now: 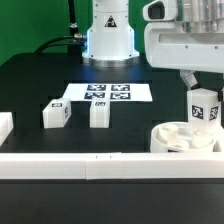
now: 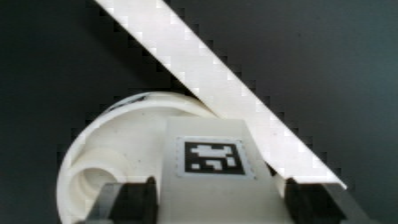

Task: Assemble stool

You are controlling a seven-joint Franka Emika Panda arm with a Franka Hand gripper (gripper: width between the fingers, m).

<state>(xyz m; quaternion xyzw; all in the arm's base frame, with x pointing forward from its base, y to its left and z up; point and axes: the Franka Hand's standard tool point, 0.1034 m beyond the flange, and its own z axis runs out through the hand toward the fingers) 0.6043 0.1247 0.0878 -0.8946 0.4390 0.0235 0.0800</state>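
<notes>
The pincer [image 1: 203, 96] is pinching a leg block [image 1: 205, 112] that stands upright just over the round seat [image 1: 178, 140], so the next move is probably straight down.

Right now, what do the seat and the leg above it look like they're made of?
The seat: likely moulded white plastic, matte; even colour, rounded rim. The held leg: seemingly the same matte white plastic, a plain block; its black-and-white tag looks printed or stuck on flat.

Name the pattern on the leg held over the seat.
White leg, black-and-white square tag; wrist view best.
</notes>
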